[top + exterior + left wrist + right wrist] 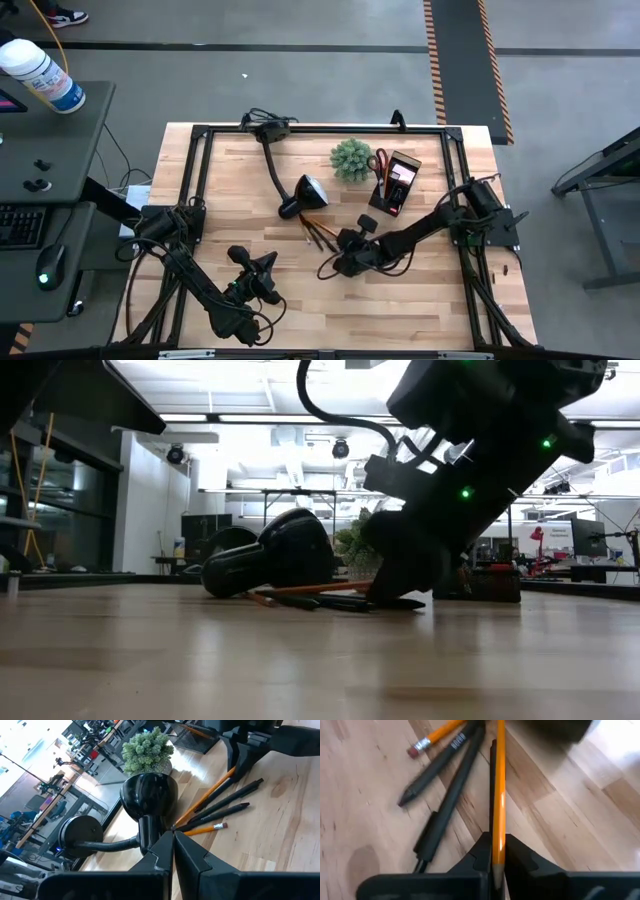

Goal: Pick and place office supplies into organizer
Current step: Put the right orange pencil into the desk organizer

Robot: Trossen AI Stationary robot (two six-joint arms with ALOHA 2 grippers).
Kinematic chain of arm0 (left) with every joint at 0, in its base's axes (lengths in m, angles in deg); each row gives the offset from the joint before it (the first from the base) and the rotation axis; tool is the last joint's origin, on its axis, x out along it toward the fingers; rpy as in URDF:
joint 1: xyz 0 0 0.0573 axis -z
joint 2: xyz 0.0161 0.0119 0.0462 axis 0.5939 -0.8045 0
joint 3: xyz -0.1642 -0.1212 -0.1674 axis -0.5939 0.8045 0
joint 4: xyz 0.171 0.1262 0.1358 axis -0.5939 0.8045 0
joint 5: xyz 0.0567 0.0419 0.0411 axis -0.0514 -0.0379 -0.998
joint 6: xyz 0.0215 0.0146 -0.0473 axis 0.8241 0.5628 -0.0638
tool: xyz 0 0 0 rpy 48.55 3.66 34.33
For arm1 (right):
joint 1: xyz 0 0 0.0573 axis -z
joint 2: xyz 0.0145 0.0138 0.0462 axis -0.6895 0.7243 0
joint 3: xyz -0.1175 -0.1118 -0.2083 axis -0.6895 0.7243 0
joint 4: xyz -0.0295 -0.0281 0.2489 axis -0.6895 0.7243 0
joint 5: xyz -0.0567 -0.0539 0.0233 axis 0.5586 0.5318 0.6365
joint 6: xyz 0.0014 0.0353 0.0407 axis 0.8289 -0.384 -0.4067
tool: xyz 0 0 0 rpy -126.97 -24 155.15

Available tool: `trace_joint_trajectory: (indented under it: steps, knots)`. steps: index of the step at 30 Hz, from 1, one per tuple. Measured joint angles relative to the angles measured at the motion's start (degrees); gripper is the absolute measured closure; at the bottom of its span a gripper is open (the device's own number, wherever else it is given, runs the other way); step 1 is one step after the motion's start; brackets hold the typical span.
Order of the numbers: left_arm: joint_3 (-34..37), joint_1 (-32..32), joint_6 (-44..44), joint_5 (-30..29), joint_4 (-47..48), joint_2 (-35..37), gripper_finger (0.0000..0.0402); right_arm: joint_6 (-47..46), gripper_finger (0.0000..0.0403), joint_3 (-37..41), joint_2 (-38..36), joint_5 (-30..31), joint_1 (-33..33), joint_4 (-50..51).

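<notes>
Right wrist view alone shows right end effector (496, 851) clamped on orange pencil (499, 785); left end effector (173, 851) together.

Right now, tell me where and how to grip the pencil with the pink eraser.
Grip the eraser pencil mid-shaft from straight above, fingers across its length: it lies flat on the table, beside two dark pens. Its eraser end is clearest. The right gripper is already shut on another orange pencil.

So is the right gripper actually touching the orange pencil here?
Touching. The right wrist view shows the orange pencil running straight between the right gripper jaws, which are closed against both its sides with no gap.
</notes>
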Motion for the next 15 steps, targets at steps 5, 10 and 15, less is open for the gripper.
trace_joint_trajectory:
  steps: [5, 10, 15]
  knots:
    - [0.00, 0.02, 0.02, 0.00, 0.02, 0.00, 0.0396, -1.58, 0.0388, -2.59, 0.02, 1.17, -2.28, 8.55]
    - [0.00, 0.02, 0.02, -0.02, 0.03, 0.00, 0.0396, -2.95, 0.0392, -6.37, -0.70, 1.03, -4.35, 19.19]
    - [0.00, 0.02, 0.02, 0.01, 0.05, 0.00, 0.0396, -5.16, 0.0392, -8.11, -4.23, 1.52, -6.72, 27.98]
